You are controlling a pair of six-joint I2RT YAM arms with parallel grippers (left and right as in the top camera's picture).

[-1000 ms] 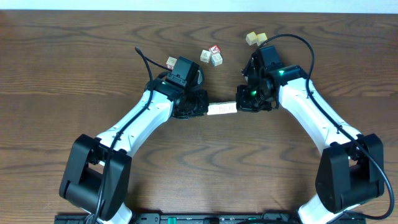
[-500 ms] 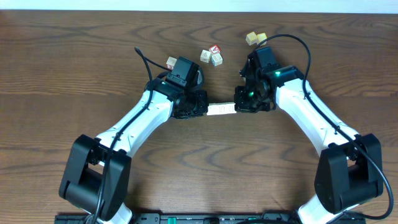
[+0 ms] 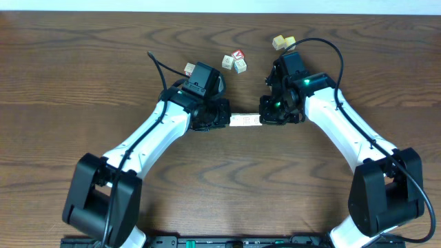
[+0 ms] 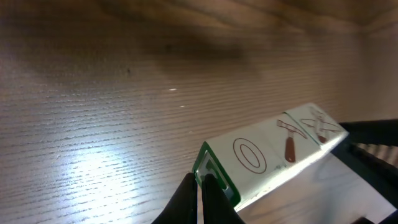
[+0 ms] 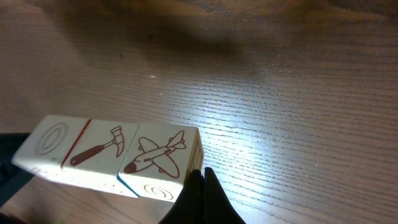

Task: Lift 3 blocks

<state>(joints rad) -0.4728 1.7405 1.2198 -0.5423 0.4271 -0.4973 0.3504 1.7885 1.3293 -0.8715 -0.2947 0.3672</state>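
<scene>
Currently, the 3 blocks (image 3: 245, 120) form one end-to-end row between both claws. The left claw (image 3: 228, 121), fingers together, presses one end, and the right claw (image 3: 262, 119), fingers together, presses the other. The row is at mid-desk (image 3: 69, 69) — it clears the surface. Top faces show a ring, a hammer and an airplane.
</scene>
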